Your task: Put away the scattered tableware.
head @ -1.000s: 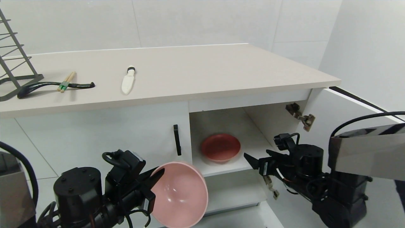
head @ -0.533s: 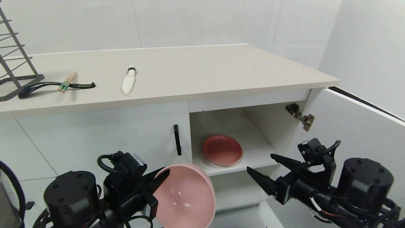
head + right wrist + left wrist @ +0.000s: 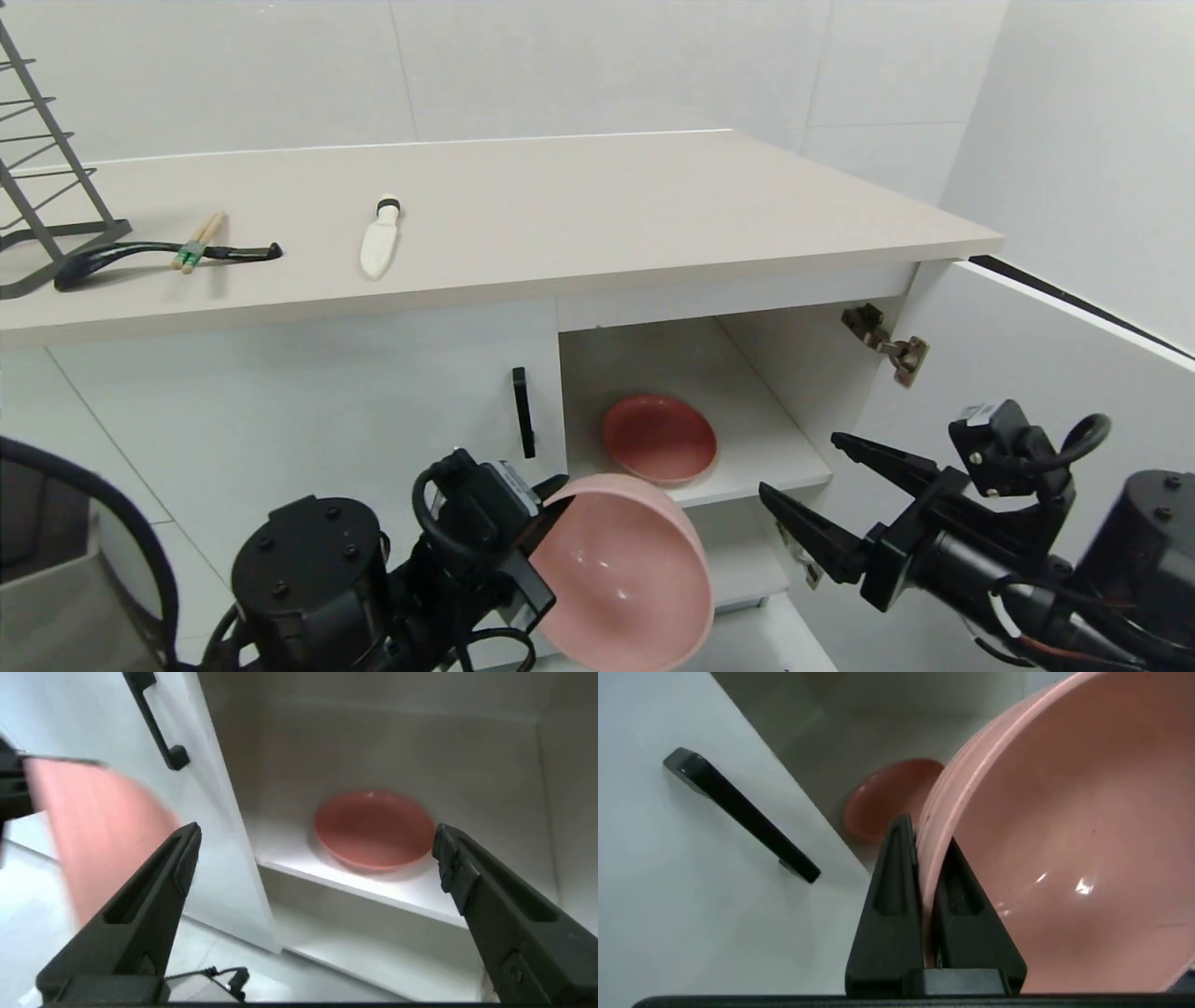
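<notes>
Plain white cabinet (image 3: 308, 392) under a long beige bench (image 3: 579, 205). The black handle (image 3: 521, 413) on its closed half is just past the left pincer (image 3: 549, 509), the open door (image 3: 1027, 364) stands right beside the right pincer (image 3: 800, 464) with a metal hinge (image 3: 887, 347) a bit above it, and the white shelf (image 3: 756, 448) lies ahead between them. Grey wire rack (image 3: 110, 224) sits way off, up and outward from the left pincer, tiled wall (image 3: 560, 65) behind.

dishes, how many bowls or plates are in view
2. A pink bowl is gripped by its rim in the left hand, in front of the open cabinet; a red dish sits on the cabinet's shelf. Others may be hidden behind the closed door.
</notes>
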